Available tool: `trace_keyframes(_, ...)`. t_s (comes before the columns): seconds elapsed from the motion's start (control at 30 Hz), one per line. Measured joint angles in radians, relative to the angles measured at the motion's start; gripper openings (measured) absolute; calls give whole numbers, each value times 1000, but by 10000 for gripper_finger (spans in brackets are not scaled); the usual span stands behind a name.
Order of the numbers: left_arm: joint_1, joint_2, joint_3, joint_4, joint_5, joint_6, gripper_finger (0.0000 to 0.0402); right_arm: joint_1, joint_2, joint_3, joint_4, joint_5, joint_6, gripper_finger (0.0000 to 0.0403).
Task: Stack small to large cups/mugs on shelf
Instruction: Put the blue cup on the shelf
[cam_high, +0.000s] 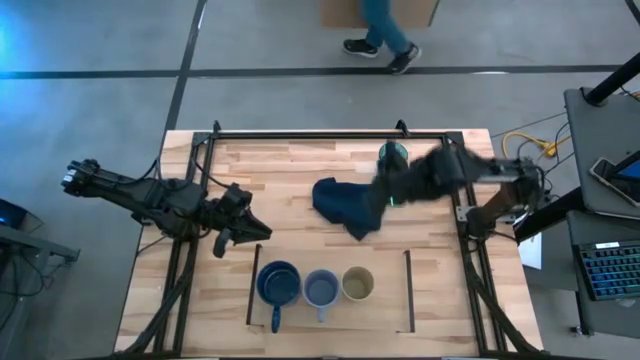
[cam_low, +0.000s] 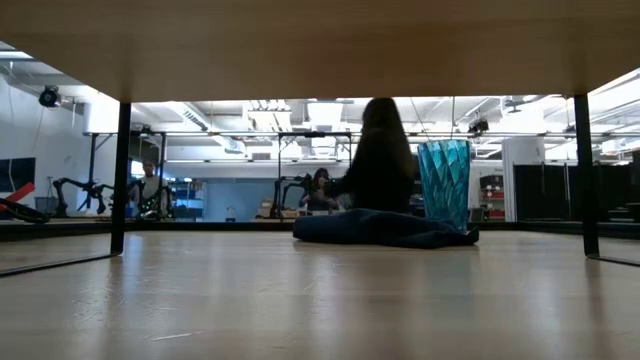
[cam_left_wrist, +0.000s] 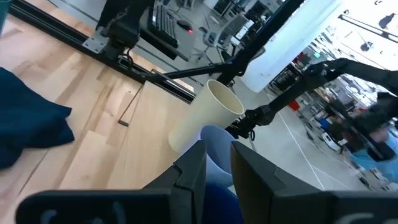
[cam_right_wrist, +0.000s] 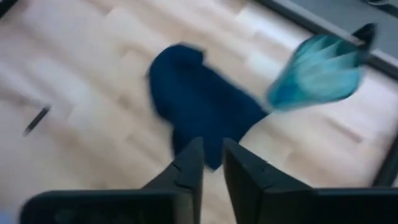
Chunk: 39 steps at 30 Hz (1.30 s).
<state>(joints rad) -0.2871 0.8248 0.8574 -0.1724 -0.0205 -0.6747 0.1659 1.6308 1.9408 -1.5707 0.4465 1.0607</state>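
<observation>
Dark fingers of the right gripper (cam_right_wrist: 212, 163) stand narrowly apart, empty, above the cloth (cam_right_wrist: 199, 102); reach beyond it to take the teal tumbler (cam_right_wrist: 316, 70) low, squarely.

The counter (cam_high: 300, 170) is of pale wood planks with a dark metal frame (cam_high: 330, 133) along its far edge. Grey floor (cam_high: 110, 40) surrounds it, marked with dark lines (cam_high: 250, 72). A person's legs (cam_high: 385, 35) show beyond the far edge. A side desk carries a keyboard (cam_high: 610, 270). In the low view, bright ceiling lights (cam_low: 270, 108), white walls and further workstations (cam_low: 90, 195) fill the room behind.
</observation>
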Motion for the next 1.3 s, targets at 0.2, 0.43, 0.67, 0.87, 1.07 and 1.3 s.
trace_keyframes(0.2, 0, -9, 0, -1, 16, 0, 59, -247, -31, -2, 0, -49, -107, 121)
trace_keyframes(0.43, 35, -23, 0, -1, 14, -23, 59, -543, -41, -100, 1, -233, -255, 152)
trace_keyframes(0.67, 110, -24, 0, -2, 16, -50, 59, -726, -41, -271, 9, -320, -423, 153)
trace_keyframes(0.87, 164, -20, 0, -3, 18, -45, 59, -731, -41, -367, 86, -353, -493, 153)
trace_keyframes(1.07, 201, -14, 0, -3, 47, -45, 59, -749, -40, -422, 177, -343, -514, 153)
trace_keyframes(1.3, 209, -8, 0, -42, 53, -45, 59, -801, -40, -455, 209, -332, -545, 152)
